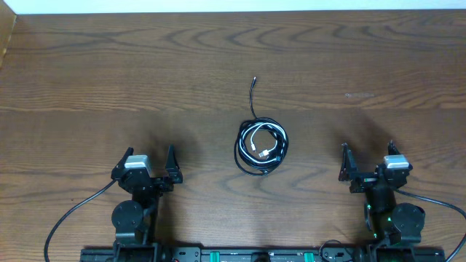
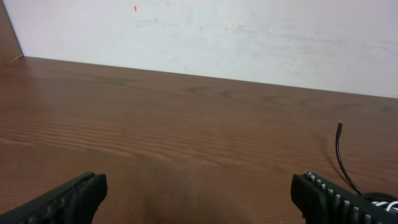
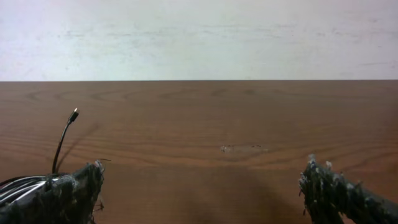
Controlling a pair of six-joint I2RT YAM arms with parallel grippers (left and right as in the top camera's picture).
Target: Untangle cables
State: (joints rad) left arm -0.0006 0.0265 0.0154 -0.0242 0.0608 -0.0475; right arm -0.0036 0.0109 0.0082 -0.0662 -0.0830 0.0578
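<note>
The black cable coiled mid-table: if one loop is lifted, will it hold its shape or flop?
The black cable looks thin and loosely looped, so it is probably light and would likely sag and uncoil, not stay stiff. The white cable lies inside its loops, so it may well drag along.

setting: robotics lab | wooden table (image 1: 218, 58) | plain white wall (image 2: 249, 37) | arm mounting rail (image 1: 262, 255)
</note>
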